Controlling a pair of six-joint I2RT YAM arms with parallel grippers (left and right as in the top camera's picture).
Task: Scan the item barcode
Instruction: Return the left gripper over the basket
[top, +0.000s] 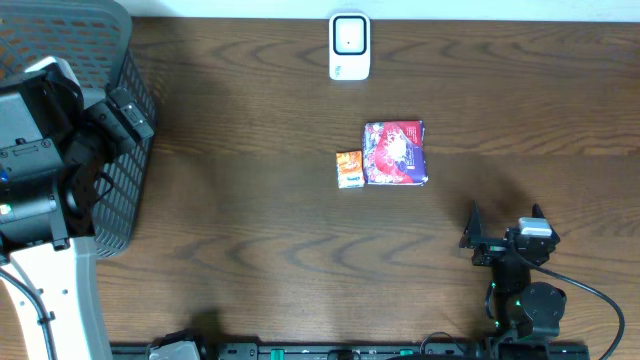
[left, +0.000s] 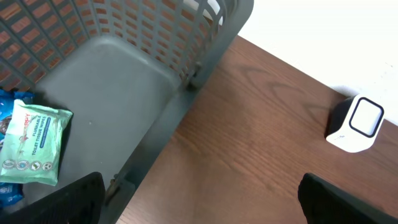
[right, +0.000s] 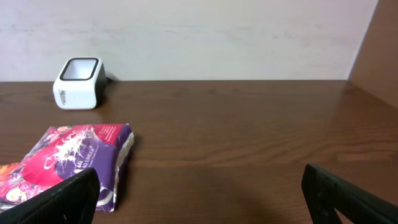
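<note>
A white barcode scanner (top: 349, 46) with a dark-framed window stands at the table's far middle; it also shows as the scanner (left: 356, 124) and the scanner (right: 78, 83). A purple and red packet (top: 396, 153) lies flat mid-table, with a small orange box (top: 349, 169) touching its left side. In the right wrist view the packet (right: 74, 158) lies ahead to the left. My right gripper (top: 505, 228) hovers open and empty near the front right, short of the packet. My left gripper (top: 132, 112) is open and empty above the basket's right rim.
A grey mesh basket (top: 120, 60) fills the far left corner. Inside the basket (left: 112, 74) lie a green wipes packet (left: 34, 146) and a blue packet (left: 6, 109). A pale wall runs behind the table.
</note>
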